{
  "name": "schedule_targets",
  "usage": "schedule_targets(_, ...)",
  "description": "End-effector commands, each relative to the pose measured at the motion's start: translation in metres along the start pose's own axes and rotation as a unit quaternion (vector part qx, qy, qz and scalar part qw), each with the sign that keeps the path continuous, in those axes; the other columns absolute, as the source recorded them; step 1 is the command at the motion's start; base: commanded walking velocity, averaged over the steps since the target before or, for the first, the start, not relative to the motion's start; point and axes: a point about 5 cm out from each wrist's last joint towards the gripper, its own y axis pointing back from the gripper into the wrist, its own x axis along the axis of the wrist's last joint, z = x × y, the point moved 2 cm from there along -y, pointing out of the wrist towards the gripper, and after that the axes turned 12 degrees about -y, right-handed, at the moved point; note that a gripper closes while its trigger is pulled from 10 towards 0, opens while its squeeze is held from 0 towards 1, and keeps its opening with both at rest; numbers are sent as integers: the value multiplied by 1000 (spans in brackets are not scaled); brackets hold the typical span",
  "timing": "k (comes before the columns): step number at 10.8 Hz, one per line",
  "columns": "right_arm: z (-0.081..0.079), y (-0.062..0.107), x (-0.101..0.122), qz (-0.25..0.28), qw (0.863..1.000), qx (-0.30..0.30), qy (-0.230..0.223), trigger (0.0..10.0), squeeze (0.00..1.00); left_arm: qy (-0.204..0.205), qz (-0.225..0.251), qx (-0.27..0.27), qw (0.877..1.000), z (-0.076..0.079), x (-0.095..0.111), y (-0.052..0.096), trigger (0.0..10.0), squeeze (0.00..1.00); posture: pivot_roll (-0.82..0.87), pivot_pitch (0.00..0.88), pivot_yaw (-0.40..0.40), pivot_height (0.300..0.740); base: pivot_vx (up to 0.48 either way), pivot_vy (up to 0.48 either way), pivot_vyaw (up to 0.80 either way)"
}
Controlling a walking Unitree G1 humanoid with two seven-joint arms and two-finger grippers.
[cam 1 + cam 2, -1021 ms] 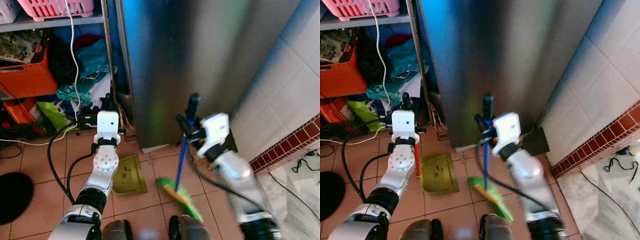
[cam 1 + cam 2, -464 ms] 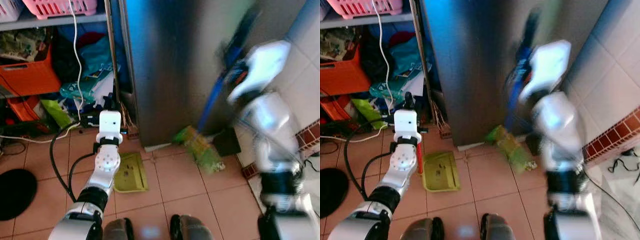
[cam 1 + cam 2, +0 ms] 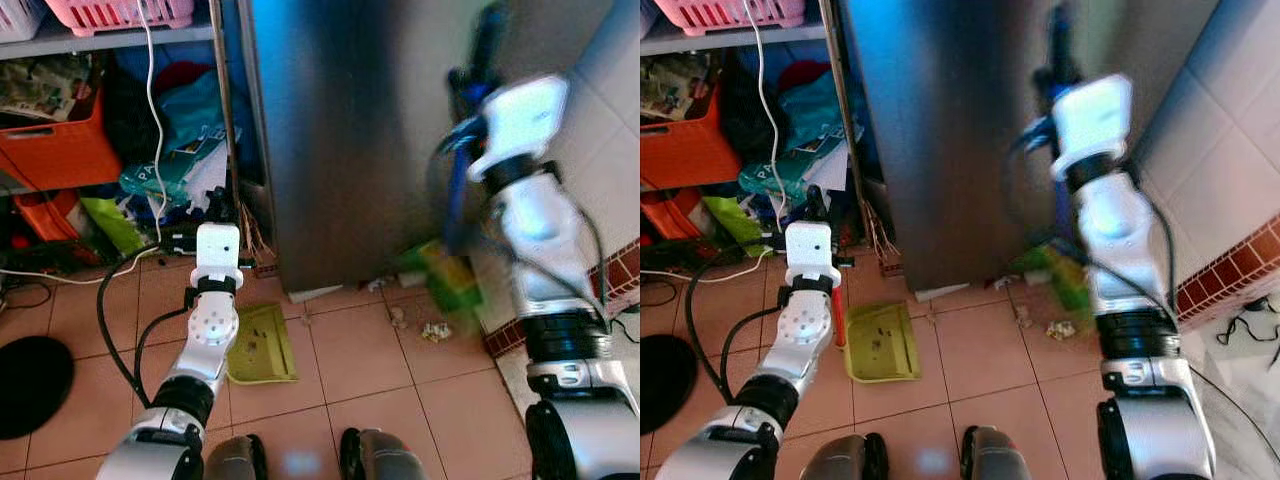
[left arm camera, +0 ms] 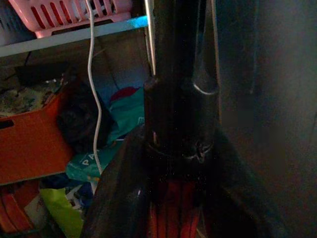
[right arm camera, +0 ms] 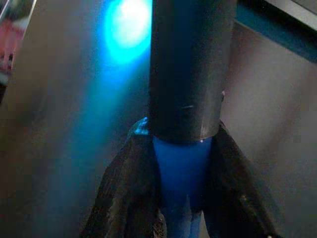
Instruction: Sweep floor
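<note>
Right arm and broom (image 3: 455,205) were motion-blurred; its green bristle head (image 3: 447,283) smeared at the base of the steel fridge (image 3: 350,130). Right end effector (image 5: 183,208) clamped the blue plastic handle. Left end effector (image 4: 173,198) gripped the red handle of one green dustpan (image 3: 259,346), flat on the floor tiles (image 3: 370,380). Two or three debris bits (image 3: 432,329) lay beside the bristles.

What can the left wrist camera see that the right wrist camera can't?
Left wrist view: a pink plastic basket, a white cable, an orange crate, the left gripper around a red-and-black handle. Right wrist view: the right gripper around a blue broom stick with a black sleeve. Both: black fingers shut on a handle, beside the grey metal cabinet.
</note>
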Motion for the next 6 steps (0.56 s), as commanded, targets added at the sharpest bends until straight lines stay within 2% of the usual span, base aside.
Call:
schedule_targets(1,-8,2,2,23,999,12,28,10000,0,-18,-31,-21,999,4,-14,10,10000,0,-72,199,-27,740,0,0,0)
schedule_targets(2,-21,4,-3,26,998,38,48,10000,0,-18,-28,-21,999,2,-14,10,10000,0,-65,213,-22,740,0,0,0)
schedule_targets(3,-36,10,-17,19,997,57,57,10000,0,-21,-24,-23,999,-1,-13,11,10000,0,-52,226,-24,740,0,0,0)
schedule_targets(4,-44,18,-32,-2,997,56,48,10000,0,-21,-22,-22,999,-2,-12,11,10000,0,-37,240,-24,740,0,0,0)
schedule_targets(6,-64,40,-65,-68,997,25,-10,10000,0,-17,-18,-19,1000,-5,-8,11,10000,0,-24,254,-20,740,0,0,0)
